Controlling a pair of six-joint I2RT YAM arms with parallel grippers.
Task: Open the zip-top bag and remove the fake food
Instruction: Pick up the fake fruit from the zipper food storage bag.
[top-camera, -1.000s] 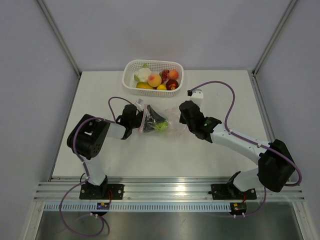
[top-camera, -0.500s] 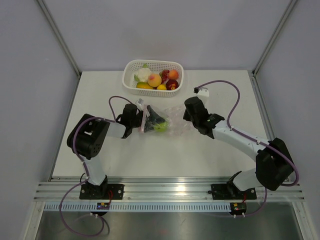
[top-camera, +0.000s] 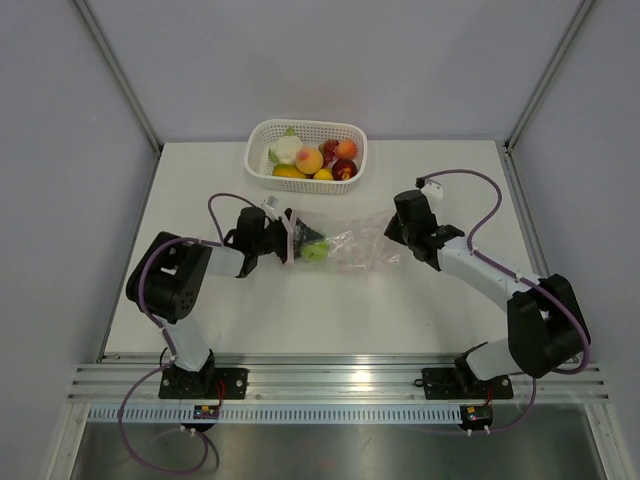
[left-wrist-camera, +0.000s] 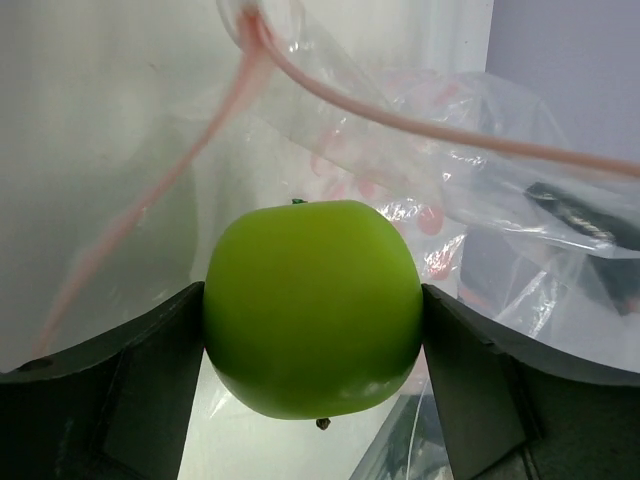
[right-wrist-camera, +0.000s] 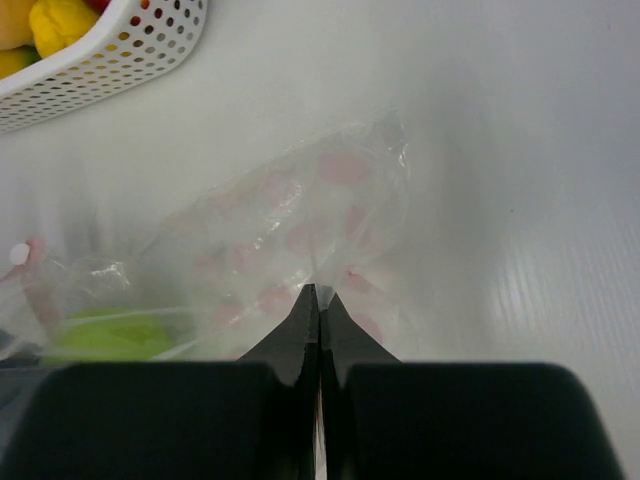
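The zip-top bag (top-camera: 358, 248) lies stretched out on the table between my two grippers, its pink zip strip (left-wrist-camera: 400, 122) open around my left fingers. My left gripper (top-camera: 308, 246) reaches into the bag's mouth. Both of its fingers press on a green apple (left-wrist-camera: 312, 305), one piece of the fake food, which also shows from above (top-camera: 316, 253). My right gripper (right-wrist-camera: 320, 295) is shut on a pinch of the bag's closed end (right-wrist-camera: 330, 210), to the right of the apple (right-wrist-camera: 110, 335).
A white perforated basket (top-camera: 258, 150) at the back of the table holds several more plastic fruits and vegetables (top-camera: 308, 160). Its corner shows in the right wrist view (right-wrist-camera: 110, 50). Cables loop above both arms.
My right gripper has drawn the bag's closed end to the right and away, pulling the bag out long. My left jaws have closed in on the green apple.
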